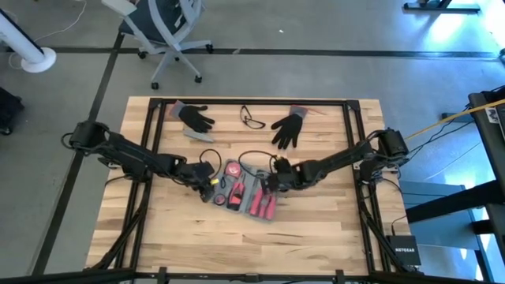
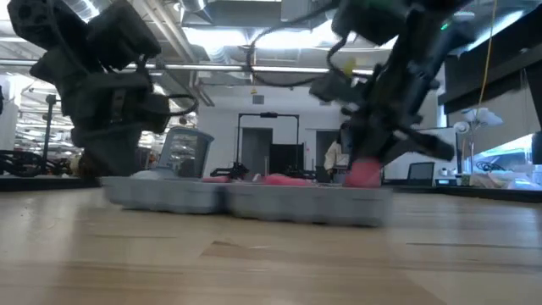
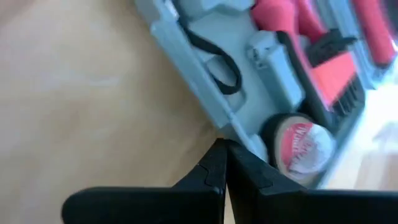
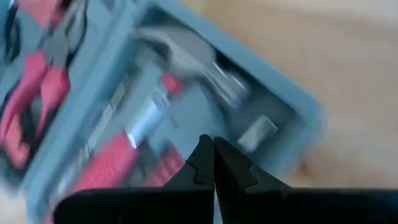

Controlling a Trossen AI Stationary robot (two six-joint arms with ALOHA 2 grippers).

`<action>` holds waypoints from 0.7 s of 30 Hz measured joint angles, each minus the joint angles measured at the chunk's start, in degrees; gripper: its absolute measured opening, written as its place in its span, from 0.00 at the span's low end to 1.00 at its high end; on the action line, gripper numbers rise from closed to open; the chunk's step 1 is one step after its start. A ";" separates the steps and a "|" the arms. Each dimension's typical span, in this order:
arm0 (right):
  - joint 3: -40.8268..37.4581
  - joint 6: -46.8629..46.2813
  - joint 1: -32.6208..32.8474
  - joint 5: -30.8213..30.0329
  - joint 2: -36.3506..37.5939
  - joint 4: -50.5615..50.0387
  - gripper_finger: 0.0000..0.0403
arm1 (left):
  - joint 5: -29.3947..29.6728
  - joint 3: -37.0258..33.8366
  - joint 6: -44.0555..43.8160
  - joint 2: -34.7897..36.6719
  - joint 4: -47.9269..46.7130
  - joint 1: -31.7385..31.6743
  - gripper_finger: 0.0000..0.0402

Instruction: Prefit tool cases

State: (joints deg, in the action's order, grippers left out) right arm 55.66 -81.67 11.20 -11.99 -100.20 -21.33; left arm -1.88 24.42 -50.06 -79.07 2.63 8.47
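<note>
Both tools at the open tool case, mid-desk.

Tool case lies flat and open on the desk, red-handled tools inside. Left tool pinched shut at its left edge; right tool pinched shut above its right half.

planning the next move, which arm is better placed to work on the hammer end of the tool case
Right, probably. The right gripper, fingers shut, hovers over the tool case by the hammer. The left gripper sits at the opposite edge, beside the electrical tape.
</note>
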 joint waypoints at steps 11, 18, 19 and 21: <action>1.03 11.80 -6.08 1.41 0.30 2.22 0.00 | 1.07 1.56 -10.06 -6.54 7.36 4.95 0.00; 3.75 22.94 -5.99 3.24 1.73 2.61 0.00 | 5.02 1.56 -12.20 -6.70 11.27 5.53 0.00; 4.21 24.38 -5.99 4.18 1.81 2.46 0.00 | 5.86 1.56 -12.56 -6.74 12.30 5.51 0.00; 4.61 27.74 -5.99 6.74 2.11 2.45 0.00 | 7.21 1.56 -12.68 -6.75 13.72 5.44 0.00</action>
State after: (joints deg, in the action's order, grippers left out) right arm 60.26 -53.93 5.21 -5.24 -98.09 -18.88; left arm 5.33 25.98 -62.74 -85.82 16.34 13.90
